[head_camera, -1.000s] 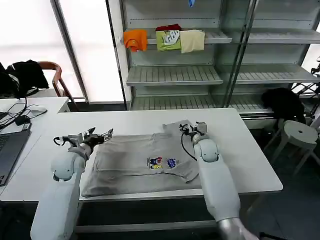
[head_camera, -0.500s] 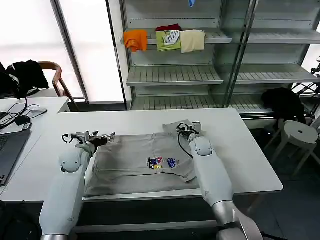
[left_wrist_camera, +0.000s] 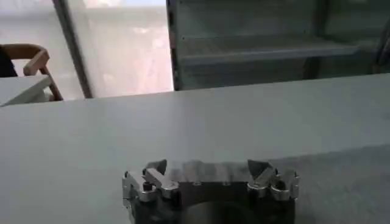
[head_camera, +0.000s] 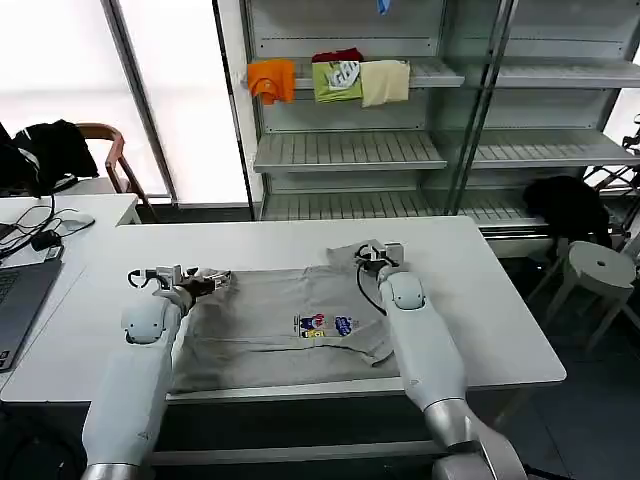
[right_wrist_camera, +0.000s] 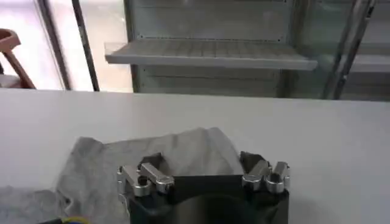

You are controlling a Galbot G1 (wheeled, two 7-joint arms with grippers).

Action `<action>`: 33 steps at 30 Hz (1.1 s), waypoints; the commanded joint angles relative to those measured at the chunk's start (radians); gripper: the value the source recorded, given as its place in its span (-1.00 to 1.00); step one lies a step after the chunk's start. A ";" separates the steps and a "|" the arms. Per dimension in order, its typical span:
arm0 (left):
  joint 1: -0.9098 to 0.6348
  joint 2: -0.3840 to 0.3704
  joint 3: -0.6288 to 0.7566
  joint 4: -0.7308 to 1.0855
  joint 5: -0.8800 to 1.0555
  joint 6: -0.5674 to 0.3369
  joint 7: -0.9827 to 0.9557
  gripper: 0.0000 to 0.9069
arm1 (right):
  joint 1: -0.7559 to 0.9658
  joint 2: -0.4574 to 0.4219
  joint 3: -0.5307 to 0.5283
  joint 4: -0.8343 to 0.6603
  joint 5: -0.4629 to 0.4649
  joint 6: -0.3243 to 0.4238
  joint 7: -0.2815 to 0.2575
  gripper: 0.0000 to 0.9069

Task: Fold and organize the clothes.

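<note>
- T-shirt lies spread flat on the white table, print up; its near side edge runs along the table's front edge.
- Your left gripper sits at the far corner of the shirt's hem end, your right gripper at the far right sleeve.
- Both grippers are spread open, and neither is pinching cloth.

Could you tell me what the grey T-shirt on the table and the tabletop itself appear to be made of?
The light grey short-sleeved T-shirt looks like soft matte knit, likely cotton: it lies limp with wrinkles and folds. The white rectangular table looks like smooth hard laminate or painted board with a slight sheen; which cannot be told.
</note>
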 commanded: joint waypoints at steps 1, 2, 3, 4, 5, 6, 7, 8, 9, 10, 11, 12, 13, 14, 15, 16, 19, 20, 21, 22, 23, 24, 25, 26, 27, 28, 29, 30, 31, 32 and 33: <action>-0.008 0.005 -0.005 0.025 0.006 0.000 0.000 1.00 | 0.005 -0.002 0.007 0.025 0.057 0.015 0.012 1.00; -0.008 0.006 -0.006 0.025 0.005 0.000 0.001 1.00 | 0.005 -0.002 0.008 0.026 0.057 0.014 0.015 1.00; -0.008 0.007 -0.006 0.025 0.005 0.000 0.001 1.00 | 0.006 -0.005 0.006 0.026 0.056 0.012 0.022 1.00; -0.008 0.007 -0.006 0.025 0.005 0.000 0.001 0.98 | 0.007 -0.007 0.006 0.025 0.056 0.012 0.028 1.00; -0.008 0.006 -0.007 0.026 0.005 0.000 0.001 0.96 | 0.006 -0.008 0.006 0.025 0.056 0.011 0.029 1.00; -0.008 0.005 -0.007 0.027 0.005 0.000 0.001 0.91 | 0.006 -0.009 0.009 0.025 0.056 0.011 0.030 1.00; -0.008 0.005 -0.007 0.028 0.005 0.000 0.000 0.87 | 0.006 -0.009 0.009 0.026 0.057 0.011 0.030 1.00; -0.008 0.005 -0.007 0.027 0.005 0.000 0.001 0.82 | 0.004 -0.010 0.012 0.029 0.057 0.010 0.030 1.00; -0.008 0.005 -0.007 0.028 0.005 0.000 0.000 0.80 | 0.003 -0.012 0.010 0.030 0.054 0.008 0.030 1.00; -0.009 0.005 -0.008 0.029 0.006 0.000 -0.002 0.78 | 0.003 -0.015 0.006 0.030 0.052 0.006 0.033 0.98; -0.009 0.005 -0.008 0.032 0.006 0.000 -0.003 0.78 | 0.004 -0.016 0.004 0.028 0.050 0.000 0.042 0.98; -0.009 0.005 -0.010 0.034 0.006 0.000 -0.004 0.78 | 0.005 -0.016 0.006 0.026 0.047 -0.001 0.045 0.98; -0.009 0.005 -0.010 0.036 0.007 0.000 -0.006 0.78 | 0.005 -0.015 0.009 0.025 0.045 -0.002 0.045 0.98; -0.009 0.005 -0.011 0.038 0.007 0.000 -0.005 0.76 | 0.006 -0.016 0.010 0.024 0.042 -0.003 0.047 0.91; -0.008 0.006 -0.012 0.039 0.007 0.000 -0.005 0.73 | 0.006 -0.017 0.009 0.023 0.041 -0.004 0.049 0.80; -0.007 0.006 -0.012 0.039 0.007 0.000 -0.005 0.64 | 0.006 -0.021 0.006 0.021 0.031 -0.010 0.050 0.67; -0.007 0.006 -0.013 0.046 0.014 0.000 -0.007 0.44 | 0.005 -0.021 0.005 0.013 -0.002 -0.021 0.043 -0.42; -0.008 0.006 -0.013 0.049 0.015 0.000 -0.009 -0.04 | 0.004 -0.022 0.002 0.009 -0.006 -0.021 0.042 -0.71; -0.009 0.005 -0.013 0.052 0.015 0.001 -0.012 -0.20 | 0.003 -0.022 0.000 0.004 -0.011 -0.021 0.039 -0.82; -0.009 0.005 -0.013 0.054 0.015 0.001 -0.014 -0.33 | 0.001 -0.020 0.000 0.002 -0.023 -0.021 0.033 -0.91; -0.009 0.005 -0.012 0.056 0.017 0.001 -0.015 -0.56 | 0.000 -0.019 0.001 -0.001 -0.029 -0.021 0.030 -1.00; -0.007 0.005 -0.011 0.056 0.018 0.001 -0.014 -0.71 | -0.002 -0.018 0.001 -0.004 -0.031 -0.021 0.027 -1.00; -0.006 0.004 -0.011 0.058 0.021 0.001 -0.013 -0.78 | -0.005 -0.018 -0.002 -0.005 -0.034 -0.021 0.022 -1.00; -0.005 0.004 -0.011 0.058 0.023 0.001 -0.012 -0.89 | -0.006 -0.019 -0.002 -0.004 -0.035 -0.021 0.018 -1.00; -0.005 0.004 -0.011 0.058 0.023 0.001 -0.011 -0.93 | -0.009 -0.019 -0.003 -0.002 -0.037 -0.022 0.013 -1.00; -0.003 0.004 -0.010 0.058 0.023 0.001 -0.010 -0.96 | -0.011 -0.019 -0.003 0.002 -0.037 -0.022 0.006 -1.00; -0.003 0.004 -0.011 0.057 0.022 0.001 -0.007 -0.98 | -0.013 -0.018 -0.001 0.006 -0.036 -0.023 0.001 -1.00; -0.003 0.004 -0.011 0.056 0.022 0.001 -0.006 -0.98 | -0.014 -0.018 -0.001 0.008 -0.036 -0.022 -0.003 -1.00; -0.003 0.004 -0.011 0.054 0.021 0.001 -0.002 -0.98 | -0.015 -0.018 0.000 0.014 -0.032 -0.019 -0.009 -1.00; -0.003 0.004 -0.010 0.051 0.020 0.001 0.000 -0.98 | -0.016 -0.018 0.001 0.019 -0.028 -0.017 -0.013 -1.00; -0.003 0.004 -0.010 0.049 0.019 0.001 0.002 -0.98 | -0.017 -0.018 0.002 0.021 -0.026 -0.016 -0.014 -1.00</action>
